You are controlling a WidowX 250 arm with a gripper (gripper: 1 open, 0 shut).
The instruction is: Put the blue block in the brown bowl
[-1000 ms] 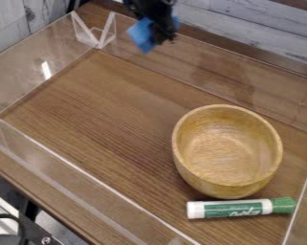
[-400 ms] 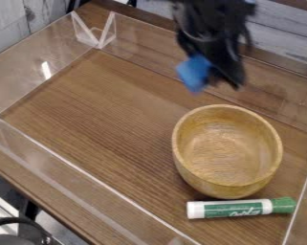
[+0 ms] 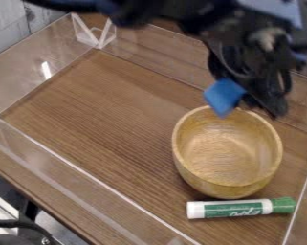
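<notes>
Reaches in from the top edge with a large dark arm point(image 3: 252, 38), blurred and shaded in blue-grey. Ends in a pincer point(image 3: 229, 94), pressed together on the block point(image 3: 224, 96), pinching it. Holds the block, small and bright blue, up off the desk point(image 3: 104, 124), tilted in view, with one corner pointing down and to the left. Overlaps the upper rim of the bowl point(image 3: 228, 182) in this view, near its upper left part; cannot tell from this angle how high above the rim, or whether fully over the opening. Below, on the right side of the desk, stands upright in round, light brown wood, with a thick rim and a smooth, pale inside. Just beneath the bowl in view, lies flat in white and green, nearly level: a marker point(image 3: 241, 209), with a green cap at the right end and white lettering on a green label on the barrel. At the upper left, shines faintly with a clear plastic piece point(image 3: 95, 30), angular and see-through. Along the left, runs past with clear panels point(image 3: 26, 77) catching light. In the lower left corner, curls in with black cable point(image 3: 18, 225).
</notes>
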